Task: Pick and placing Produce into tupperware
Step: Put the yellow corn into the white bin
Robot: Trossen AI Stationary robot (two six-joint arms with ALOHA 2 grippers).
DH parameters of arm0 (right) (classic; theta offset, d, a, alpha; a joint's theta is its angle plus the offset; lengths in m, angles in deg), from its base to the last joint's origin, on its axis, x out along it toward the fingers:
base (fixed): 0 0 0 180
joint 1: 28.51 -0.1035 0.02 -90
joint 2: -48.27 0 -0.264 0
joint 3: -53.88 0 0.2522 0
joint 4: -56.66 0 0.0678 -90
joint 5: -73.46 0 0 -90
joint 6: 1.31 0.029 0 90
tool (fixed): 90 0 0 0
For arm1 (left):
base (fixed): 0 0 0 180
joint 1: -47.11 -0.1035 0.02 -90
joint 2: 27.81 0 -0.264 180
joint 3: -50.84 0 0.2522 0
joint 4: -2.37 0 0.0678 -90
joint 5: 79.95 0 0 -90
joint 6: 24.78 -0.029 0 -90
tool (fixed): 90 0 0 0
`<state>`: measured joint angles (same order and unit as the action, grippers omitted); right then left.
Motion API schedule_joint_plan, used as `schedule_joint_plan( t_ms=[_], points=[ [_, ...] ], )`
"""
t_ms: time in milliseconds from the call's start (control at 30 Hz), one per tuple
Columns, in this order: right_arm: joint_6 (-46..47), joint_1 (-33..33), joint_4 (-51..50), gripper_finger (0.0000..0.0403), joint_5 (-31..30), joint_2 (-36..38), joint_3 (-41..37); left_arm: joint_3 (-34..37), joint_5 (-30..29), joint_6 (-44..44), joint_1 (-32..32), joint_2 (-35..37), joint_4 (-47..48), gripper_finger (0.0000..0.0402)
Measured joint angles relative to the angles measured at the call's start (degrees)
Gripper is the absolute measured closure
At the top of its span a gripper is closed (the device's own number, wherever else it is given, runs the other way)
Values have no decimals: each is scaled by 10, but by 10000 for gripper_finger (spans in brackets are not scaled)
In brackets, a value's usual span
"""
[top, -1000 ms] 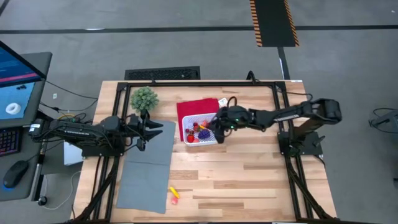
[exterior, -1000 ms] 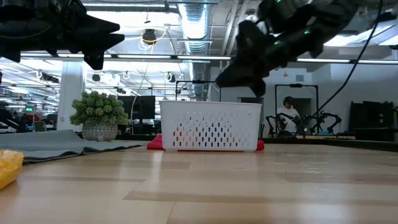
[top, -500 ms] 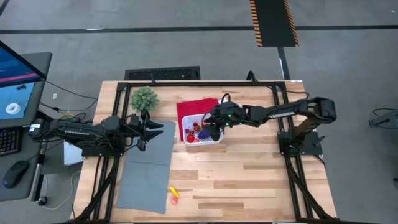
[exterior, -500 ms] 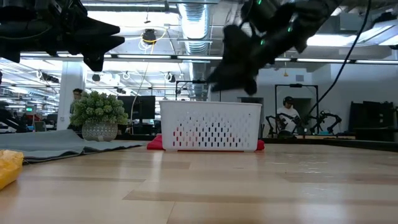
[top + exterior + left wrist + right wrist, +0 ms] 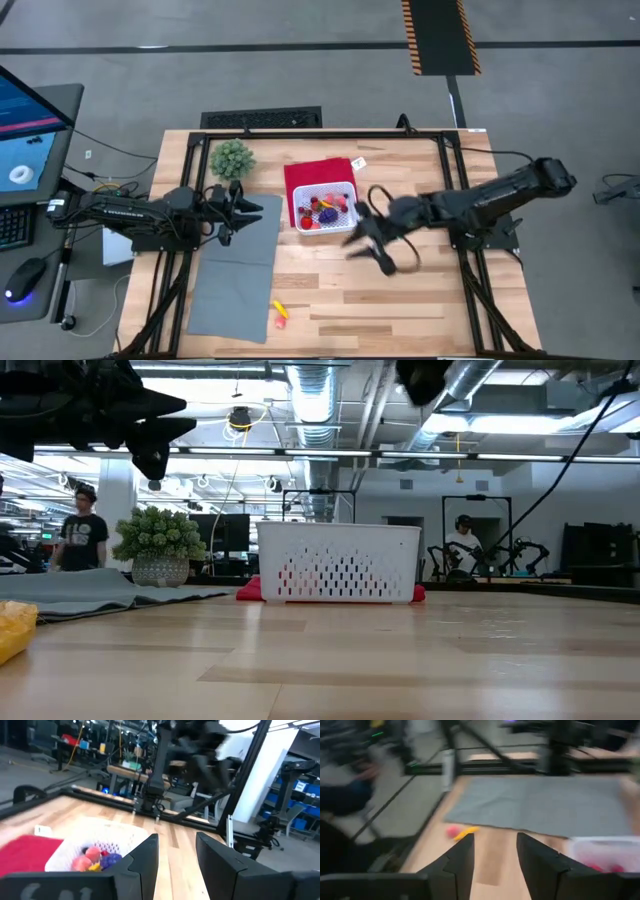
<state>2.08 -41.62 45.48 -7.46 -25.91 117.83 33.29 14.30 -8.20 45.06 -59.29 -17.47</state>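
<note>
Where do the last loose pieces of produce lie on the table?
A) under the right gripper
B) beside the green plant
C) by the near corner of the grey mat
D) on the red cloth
C: a yellow and a red piece lie by the grey mat's near corner.

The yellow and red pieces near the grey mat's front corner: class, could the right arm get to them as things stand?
Probably yes. The right gripper, open and empty, hangs over bare table. Nothing stands between it and the yellow and red pieces beside the grey mat.
</note>
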Motion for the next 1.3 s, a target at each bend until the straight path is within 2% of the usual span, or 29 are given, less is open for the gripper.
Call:
schedule_joint_plan(
  t_ms=[133,333,600,733,1033,1200,1300],
  points=[
    [-5,-56,1,252,0,14,0,0,0,5,0,0,4,281],
    [-4,-96,11,279,-3,39,-26,0,29,-6,0,0,7,281],
    [2,-109,39,296,-5,106,-94,0,41,-27,0,0,6,281],
    [19,-109,42,296,-40,164,-139,0,41,-37,0,0,4,281],
    [7,-124,122,296,-106,319,-261,0,44,-37,0,0,0,281],
    [-23,-144,184,296,-124,362,-314,-8,98,-23,9,0,-7,281],
    [-40,-152,249,296,-136,375,-349,-22,106,2,28,0,0,281]
  ],
)
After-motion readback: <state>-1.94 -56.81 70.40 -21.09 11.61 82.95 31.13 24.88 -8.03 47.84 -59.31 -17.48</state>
